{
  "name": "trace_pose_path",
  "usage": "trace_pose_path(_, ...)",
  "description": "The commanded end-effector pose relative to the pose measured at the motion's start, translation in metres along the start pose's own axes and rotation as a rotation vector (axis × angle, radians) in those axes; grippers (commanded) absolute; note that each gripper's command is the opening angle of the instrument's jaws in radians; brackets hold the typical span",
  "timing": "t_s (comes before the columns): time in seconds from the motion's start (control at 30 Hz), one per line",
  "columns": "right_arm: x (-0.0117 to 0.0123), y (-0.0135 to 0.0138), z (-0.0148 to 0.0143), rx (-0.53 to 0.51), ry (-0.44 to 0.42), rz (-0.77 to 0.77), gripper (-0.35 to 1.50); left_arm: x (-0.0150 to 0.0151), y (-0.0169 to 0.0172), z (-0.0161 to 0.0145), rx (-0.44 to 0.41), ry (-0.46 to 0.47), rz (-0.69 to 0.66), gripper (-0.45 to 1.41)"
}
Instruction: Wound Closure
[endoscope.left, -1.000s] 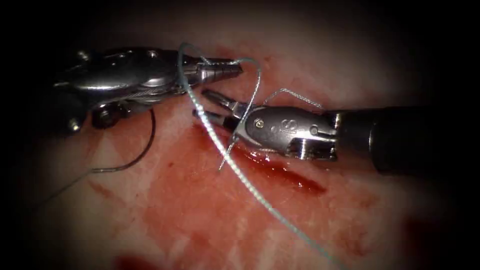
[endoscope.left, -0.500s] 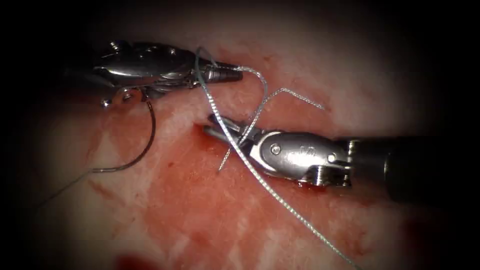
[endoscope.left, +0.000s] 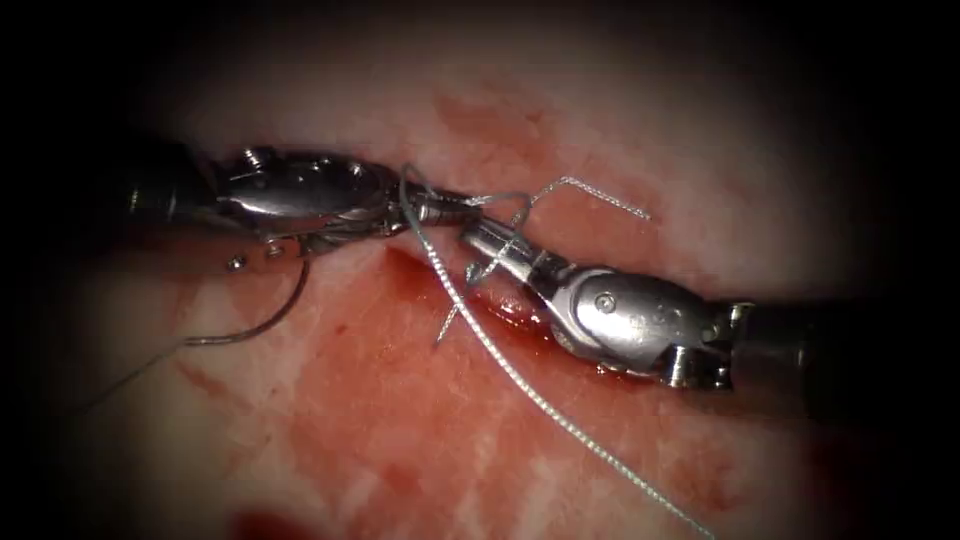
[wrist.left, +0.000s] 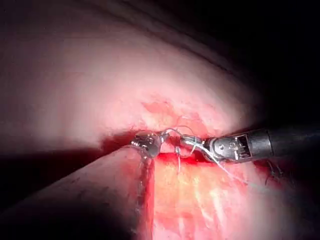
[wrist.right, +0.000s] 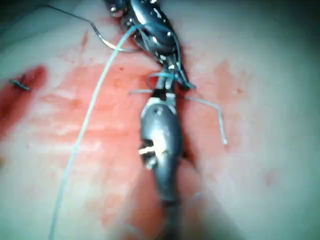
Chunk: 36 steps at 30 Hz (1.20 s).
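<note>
Pale, red-stained pork tissue (endoscope.left: 400, 430), cut (endoscope.left: 520, 318) beneath the tools. Right steel needle driver (endoscope.left: 480, 240) holds nothing, pale braided thread (endoscope.left: 520, 385) only lying across its jaws; left driver (endoscope.left: 455, 207) clamps the thread, probably for tension. Dark curved needle (endoscope.left: 262, 322) lies free, left of the cut.

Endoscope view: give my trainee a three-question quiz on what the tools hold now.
1. True or false: the needle is held by the right tool.
2. What does the left tool grip? A) thread B) needle C) tissue
3. Fill in: the needle lies free on the tissue, on the ___ side of the cut.

Key: 1 false, it lies loose. 2 A, the thread; the right tool's jaws hold no thread. 3 left.
</note>
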Motion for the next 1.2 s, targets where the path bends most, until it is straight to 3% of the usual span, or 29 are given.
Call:
trace_pose_path(0.03, -0.0010, -0.0007, 0.0002, -0.012, 0.004, 0.047, 0.10, -0.0009, 0.0002, 0.0010, -0.001, 0.000, -0.008, -0.35)
trace_pose_path(0.23, -0.0018, -0.0005, 0.0005, -0.102, 0.030, 0.220, 0.34, -0.0022, 0.0017, 0.0019, -0.017, -0.004, -0.018, -0.35)
trace_pose_path(0.3, -0.0022, -0.0005, 0.0007, -0.127, 0.035, 0.242, 0.52, -0.0020, 0.0021, 0.0018, -0.022, -0.002, -0.020, -0.35)
trace_pose_path(0.37, -0.0025, -0.0005, 0.0009, -0.144, 0.040, 0.263, 0.59, -0.0013, 0.0028, 0.0016, -0.033, 0.013, -0.024, -0.35)
trace_pose_path(0.5, -0.0028, -0.0002, 0.0009, -0.179, 0.036, 0.286, 0.89, 0.0009, 0.0040, 0.0006, -0.044, 0.055, -0.044, -0.35)
trace_pose_path(0.53, -0.0028, -0.0002, 0.0009, -0.198, 0.016, 0.287, 1.01, 0.0019, 0.0044, 0.0002, -0.038, 0.069, -0.037, -0.35)
trace_pose_path(0.6, -0.0027, -0.0004, 0.0007, -0.220, -0.025, 0.292, 1.08, 0.0027, 0.0047, -0.0001, -0.037, 0.083, -0.033, -0.35)
trace_pose_path(0.83, -0.0025, -0.0006, -0.0012, -0.322, -0.077, 0.398, 1.01, 0.0042, 0.0061, -0.0001, -0.026, 0.093, -0.006, -0.35)
trace_pose_path(0.93, -0.0025, 0.0005, -0.0021, -0.378, -0.082, 0.598, 0.78, 0.0041, 0.0061, -0.0003, -0.004, 0.080, 0.009, -0.35)
trace_pose_path(1.07, -0.0024, 0.0009, -0.0022, -0.370, -0.084, 0.763, 0.79, 0.0040, 0.0056, -0.0005, 0.004, 0.080, 0.011, -0.35)
trace_pose_path(1.2, -0.0028, 0.0007, -0.0022, -0.403, -0.143, 0.951, 0.81, 0.0044, 0.0054, -0.0005, 0.011, 0.082, 0.007, -0.35)
